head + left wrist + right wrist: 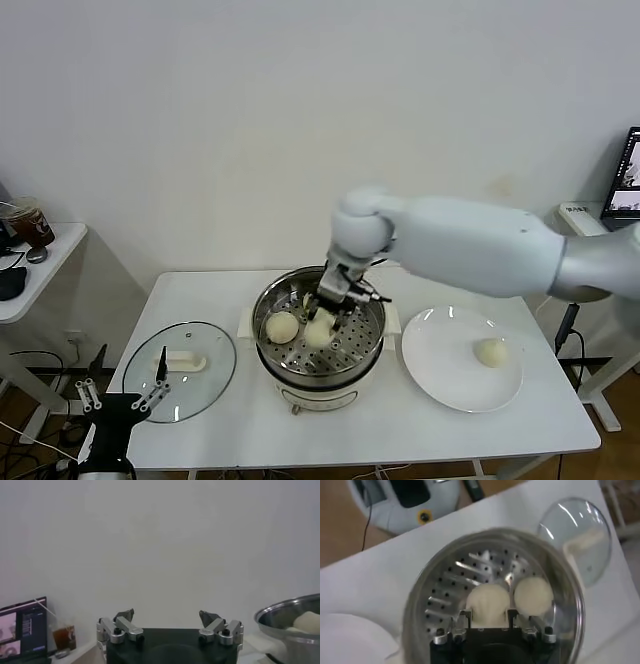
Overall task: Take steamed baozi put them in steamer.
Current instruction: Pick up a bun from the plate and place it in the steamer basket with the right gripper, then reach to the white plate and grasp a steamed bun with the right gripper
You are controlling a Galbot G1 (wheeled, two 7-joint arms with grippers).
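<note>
The steamer (300,372) stands mid-table, its perforated tray (455,587) showing in the right wrist view. My right gripper (325,312) reaches down into it and is shut on a cream-white baozi (487,600) low over the tray, with its fingers (465,617) against the bun's sides. A second baozi (282,325) lies on the tray beside it; it also shows in the right wrist view (533,594). Another baozi (490,352) lies on the white plate (440,375). My left gripper (122,385) is parked, open and empty, off the table's front left corner.
The glass lid (215,375) with a white handle lies left of the steamer. A side table with a cup (30,225) stands far left, and a laptop (625,175) far right. The left wrist view shows the steamer's rim (287,612).
</note>
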